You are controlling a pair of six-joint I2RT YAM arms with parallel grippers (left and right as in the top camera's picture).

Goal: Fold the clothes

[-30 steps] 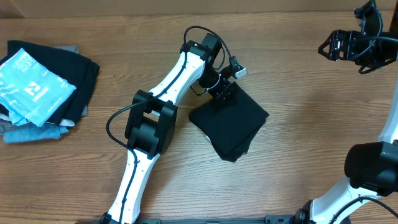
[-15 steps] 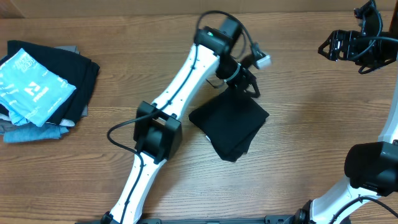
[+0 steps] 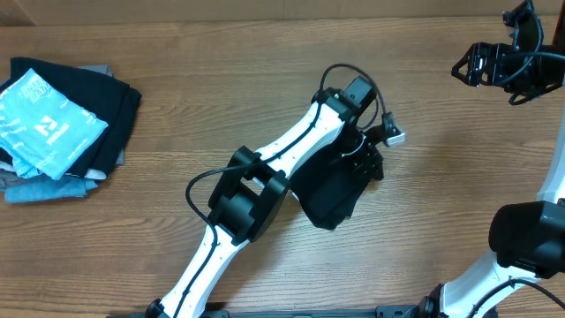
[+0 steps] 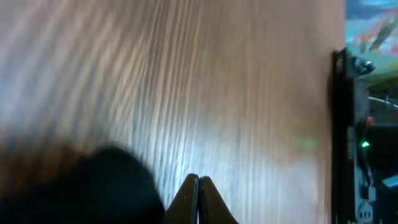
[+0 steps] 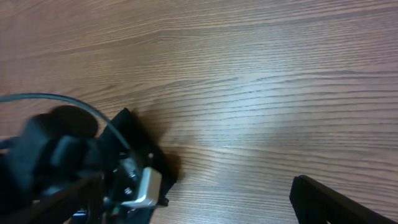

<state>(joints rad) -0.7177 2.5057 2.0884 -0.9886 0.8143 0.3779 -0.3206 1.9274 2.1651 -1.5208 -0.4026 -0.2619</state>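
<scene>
The clothes, a black T-shirt (image 3: 328,196), lie folded into a compact bundle in the middle of the table. My left gripper (image 3: 372,166) hovers at the bundle's upper right corner, and its arm covers the bundle's top left part. In the left wrist view the left gripper (image 4: 199,186) is shut, fingers pressed together with nothing between them. There the tips stand over bare wood, with the black T-shirt (image 4: 81,190) blurred just to their left. My right gripper (image 3: 481,64) is raised at the far right, away from the shirt, and stands open. Both of its fingers (image 5: 333,202) show in the right wrist view.
A pile of other garments lies at the far left: a light-blue one with white print (image 3: 44,124) on top of black, grey and blue ones. The left arm's elbow joint stands close to the bundle's left side.
The left arm has swung right, from the bundle's upper left edge across it to its upper right corner, shut throughout. The bundle and the right arm have not moved.
</scene>
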